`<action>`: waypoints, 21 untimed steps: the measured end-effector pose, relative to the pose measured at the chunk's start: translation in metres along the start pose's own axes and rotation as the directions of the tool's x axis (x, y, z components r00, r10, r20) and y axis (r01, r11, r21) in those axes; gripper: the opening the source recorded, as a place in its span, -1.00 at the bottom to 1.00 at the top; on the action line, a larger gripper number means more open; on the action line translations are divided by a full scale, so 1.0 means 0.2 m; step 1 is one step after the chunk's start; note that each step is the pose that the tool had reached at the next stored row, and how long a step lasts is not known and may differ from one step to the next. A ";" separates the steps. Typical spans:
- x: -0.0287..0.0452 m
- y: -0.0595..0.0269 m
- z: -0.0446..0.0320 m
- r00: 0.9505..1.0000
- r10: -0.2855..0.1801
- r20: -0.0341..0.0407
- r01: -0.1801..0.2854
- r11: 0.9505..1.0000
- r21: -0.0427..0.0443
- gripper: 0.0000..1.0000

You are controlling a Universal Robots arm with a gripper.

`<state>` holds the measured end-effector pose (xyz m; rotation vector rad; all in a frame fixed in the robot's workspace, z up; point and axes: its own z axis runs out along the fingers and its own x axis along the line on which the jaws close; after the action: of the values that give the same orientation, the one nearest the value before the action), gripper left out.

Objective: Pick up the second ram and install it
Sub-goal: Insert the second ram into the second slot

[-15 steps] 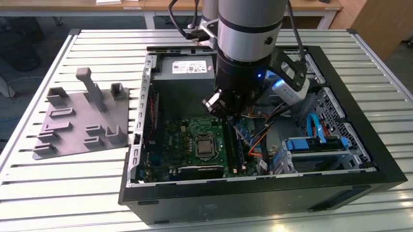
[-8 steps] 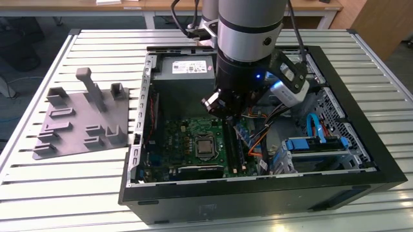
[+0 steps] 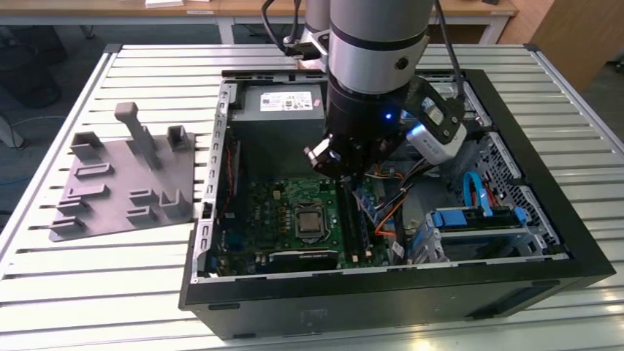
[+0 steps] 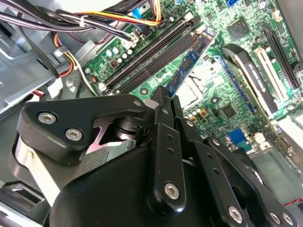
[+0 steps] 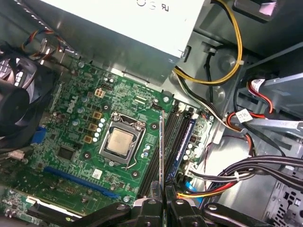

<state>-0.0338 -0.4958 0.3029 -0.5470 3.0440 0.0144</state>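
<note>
Second ram [image 5: 161,146]: in the first wrist view it shows edge-on, clamped between the fingers of the gripper [image 5: 164,202]. It extends over the motherboard [image 5: 80,137], crossing the black slots [image 5: 171,142] at an angle. Another stick [image 5: 186,142] sits in a slot just beside these. Contact between second ram and slot cannot be determined.

In the second wrist view its chip side shows, at an angle to the slots, one end gripped.

In the exterior view the gripper hangs inside the case [image 3: 390,300]. A fixture plate [image 3: 107,183] lies near the tabletop [image 3: 146,285] edge at the exterior view's left.
</note>
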 end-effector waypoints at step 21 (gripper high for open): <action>0.000 0.000 0.006 0.991 0.137 0.001 -0.137 0.990 0.007 -0.72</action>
<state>-0.0338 -0.4958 0.3017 -0.3356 3.0739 0.0092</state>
